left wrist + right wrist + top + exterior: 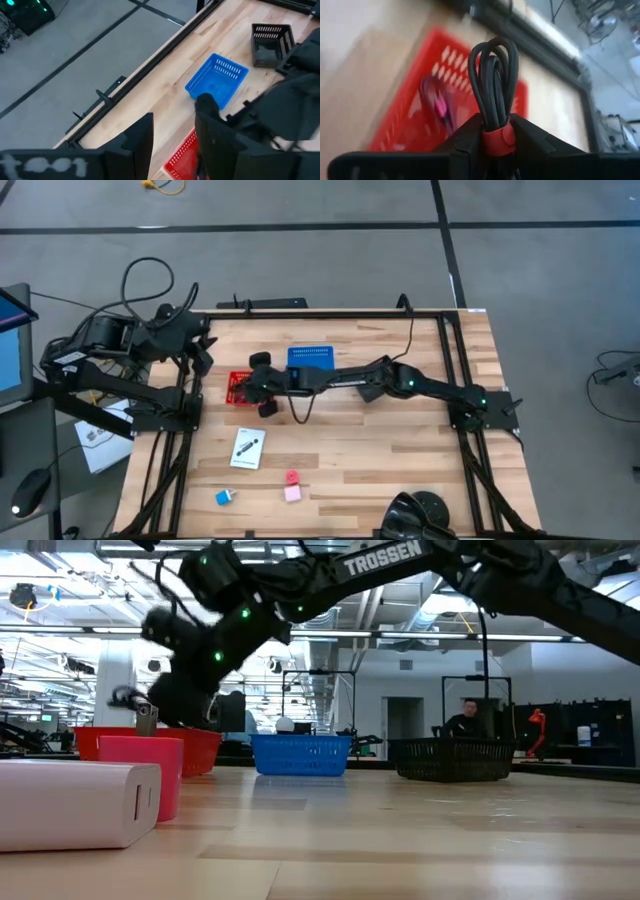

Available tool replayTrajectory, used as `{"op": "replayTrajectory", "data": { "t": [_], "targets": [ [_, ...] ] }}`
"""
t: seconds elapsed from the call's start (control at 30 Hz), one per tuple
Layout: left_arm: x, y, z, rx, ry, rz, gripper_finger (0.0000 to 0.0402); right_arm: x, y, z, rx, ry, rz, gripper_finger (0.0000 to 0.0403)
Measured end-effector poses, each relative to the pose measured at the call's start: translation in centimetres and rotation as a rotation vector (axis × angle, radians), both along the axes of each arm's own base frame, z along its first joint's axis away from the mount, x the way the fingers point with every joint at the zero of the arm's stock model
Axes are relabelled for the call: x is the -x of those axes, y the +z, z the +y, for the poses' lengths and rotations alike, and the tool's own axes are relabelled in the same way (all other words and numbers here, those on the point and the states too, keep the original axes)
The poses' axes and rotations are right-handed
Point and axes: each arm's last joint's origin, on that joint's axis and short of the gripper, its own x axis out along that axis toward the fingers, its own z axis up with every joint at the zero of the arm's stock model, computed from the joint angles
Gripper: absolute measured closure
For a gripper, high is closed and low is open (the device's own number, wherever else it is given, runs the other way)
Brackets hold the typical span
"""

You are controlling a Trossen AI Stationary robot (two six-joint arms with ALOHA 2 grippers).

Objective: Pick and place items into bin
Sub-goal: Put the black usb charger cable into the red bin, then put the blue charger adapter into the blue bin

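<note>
Where "TROSSEN" reads, right gripper (495, 142) (clamped) holds cord (493, 85).

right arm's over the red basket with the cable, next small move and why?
Probably open the right hand to drop the coiled black cable. It is clamped at its red wrap, and the red basket lies directly beyond it, pink cord already inside.

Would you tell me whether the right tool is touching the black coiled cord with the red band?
Touching. The right wrist view shows the right tool clamped on the coiled cord, its two fingers pressed against the red band, held above the red basket.
</note>
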Motion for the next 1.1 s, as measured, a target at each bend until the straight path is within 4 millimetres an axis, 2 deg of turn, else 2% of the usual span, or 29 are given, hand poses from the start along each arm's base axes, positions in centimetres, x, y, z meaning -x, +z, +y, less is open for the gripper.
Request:
{"op": "replayTrajectory", "data": {
  "t": [0.1, 0.27, 0.47, 0.6, 0.87, 1.1],
  "targets": [
    [-0.1, 0.0, 0.0, 0.010, -0.010, 0.002, 0.0267, 0.2, -1.0, -0.7, -0.002, -0.011, 0.054, 0.0288],
    [-0.1, 0.0, 0.0, 0.009, -0.012, 0.002, 0.0267, 0.6, -1.1, -0.9, -0.005, -0.015, 0.097, 0.0242],
    [-0.1, 0.0, 0.0, 0.009, -0.011, 0.002, 0.0267, 0.4, -0.9, -0.2, 0.002, 0.002, 0.076, 0.0186],
    [-0.1, 0.0, 0.0, 0.008, -0.010, 0.002, 0.0267, 0.0, -0.4, 0.8, 0.019, 0.018, 0.024, 0.0168],
    [0.0, 0.0, 0.0, 0.002, -0.005, 0.003, 0.0267, 0.5, 3.6, 5.2, 0.235, 0.041, -0.034, 0.0177],
    [0.1, -0.1, 0.0, 0.010, 0.005, 0.015, 0.0267, 2.8, 9.0, 8.9, 0.320, 0.018, -0.024, 0.0196]
  ]
}}
